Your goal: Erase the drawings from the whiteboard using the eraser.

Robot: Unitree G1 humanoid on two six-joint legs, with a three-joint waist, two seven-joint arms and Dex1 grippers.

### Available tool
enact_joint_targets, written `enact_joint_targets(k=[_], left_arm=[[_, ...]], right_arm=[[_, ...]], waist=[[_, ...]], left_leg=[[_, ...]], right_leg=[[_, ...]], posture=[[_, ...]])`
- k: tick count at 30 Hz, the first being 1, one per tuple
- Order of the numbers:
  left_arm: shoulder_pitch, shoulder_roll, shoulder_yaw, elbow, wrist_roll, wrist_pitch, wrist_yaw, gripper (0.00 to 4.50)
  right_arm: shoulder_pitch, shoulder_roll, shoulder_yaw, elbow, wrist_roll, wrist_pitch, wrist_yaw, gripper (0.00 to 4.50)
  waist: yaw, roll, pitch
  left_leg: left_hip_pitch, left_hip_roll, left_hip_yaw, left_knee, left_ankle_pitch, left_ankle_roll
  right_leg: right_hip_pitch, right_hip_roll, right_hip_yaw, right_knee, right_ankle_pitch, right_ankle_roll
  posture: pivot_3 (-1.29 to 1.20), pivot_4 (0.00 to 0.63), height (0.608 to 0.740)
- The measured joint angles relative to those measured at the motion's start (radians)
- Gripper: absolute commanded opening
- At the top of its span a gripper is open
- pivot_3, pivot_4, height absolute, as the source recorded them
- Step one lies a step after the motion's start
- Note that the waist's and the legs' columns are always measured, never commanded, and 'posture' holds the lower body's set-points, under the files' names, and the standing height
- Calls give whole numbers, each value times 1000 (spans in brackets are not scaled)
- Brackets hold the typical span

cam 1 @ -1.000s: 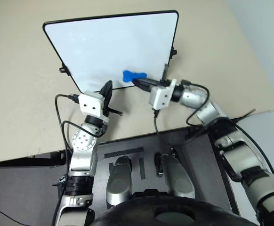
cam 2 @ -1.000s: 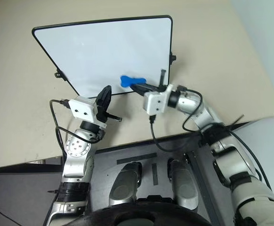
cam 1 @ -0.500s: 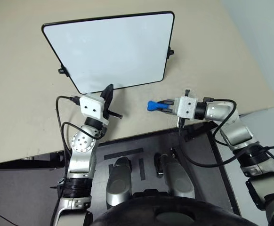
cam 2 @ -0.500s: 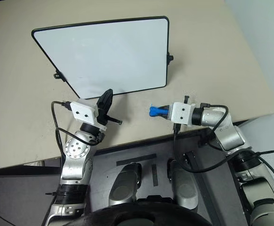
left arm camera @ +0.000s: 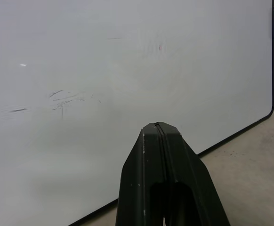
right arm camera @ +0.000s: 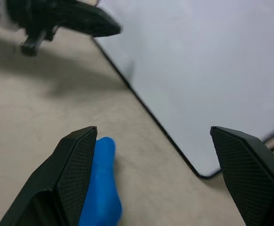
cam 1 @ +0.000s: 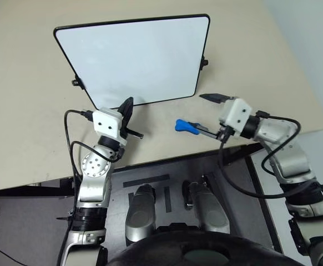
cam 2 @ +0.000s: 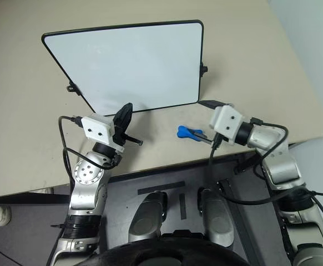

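Note:
The whiteboard (cam 1: pixel 134 61) stands at a slant on the beige table, its face white. No drawings show on it, just faint grey smears (left arm camera: pixel 64 99) and a tiny red speck (left arm camera: pixel 161 47). The blue eraser (cam 1: pixel 186 126) rests on the table in front of the board's near right corner. My right gripper (cam 1: pixel 208 114) is open, and the eraser (right arm camera: pixel 101 188) sits against the inner side of one finger (right arm camera: pixel 76 165) with nothing clamped. My left gripper (cam 1: pixel 127 108) is shut and empty, its tip (left arm camera: pixel 158 136) at the board's near edge.
The table's front edge (cam 1: pixel 167 158) runs just below both grippers, with dark floor beyond it. Small black knobs (cam 1: pixel 204 62) stick out at the board's sides. Bare tabletop (cam 1: pixel 250 66) lies to the right of the board.
My right gripper drew back from the board's near edge toward the right with the eraser, rolled and opened. The eraser now lies on the table. The left gripper stayed put.

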Motion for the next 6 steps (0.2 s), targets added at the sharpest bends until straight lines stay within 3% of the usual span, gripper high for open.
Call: enact_joint_targets(k=[2,6], left_arm=[[4,13,13,-4,-5,5,-1,0],[-3,23,20,-4,-15,20,-12,0]], right_arm=[[34,-1,-37,-7,32,38,-7,4105],[59,3,-57,-41,45,73,-25,4105]], waist=[[0,0,0],[-1,0,0]], left_leg=[[0,0,1,0,0,0],[2,0,1,0,0,0]], right_leg=[[0,0,0,0,-4,7],[1,1,0,0,-4,7]], posture=[[0,150,740],[0,150,740]])
